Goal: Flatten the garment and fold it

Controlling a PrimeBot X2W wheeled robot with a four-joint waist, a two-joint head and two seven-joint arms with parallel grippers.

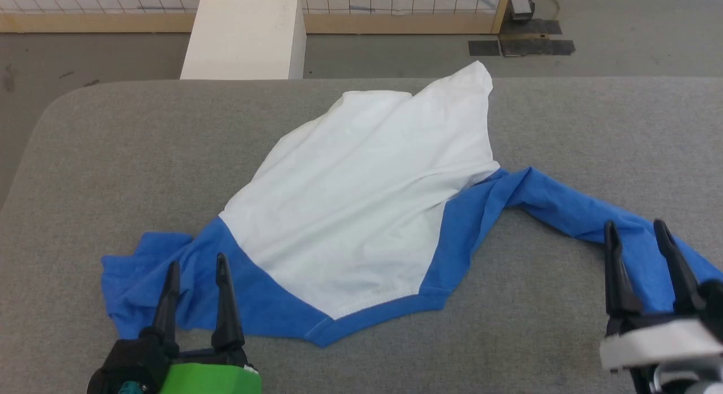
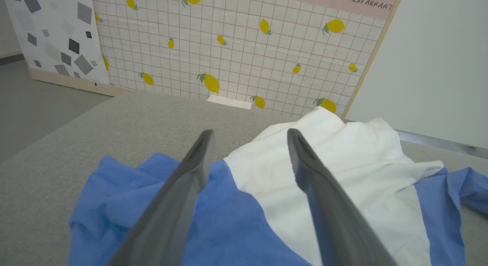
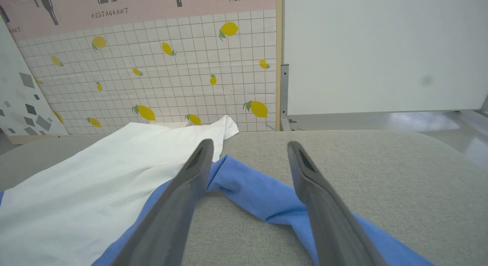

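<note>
The garment lies spread on the grey table, white body toward the far side, blue neck band toward me. Its one blue sleeve is bunched at the near left, the other stretches out to the near right. My left gripper hovers open over the bunched left sleeve, nothing between its fingers. My right gripper stands open above the right sleeve. In the left wrist view the garment lies under the open left gripper. In the right wrist view the blue sleeve runs beneath the open right gripper.
A white box stands on the floor just beyond the table's far edge. Behind it runs a lemon-patterned partition wall. Bare grey tabletop lies on either side of the garment, and the table's left corner is rounded.
</note>
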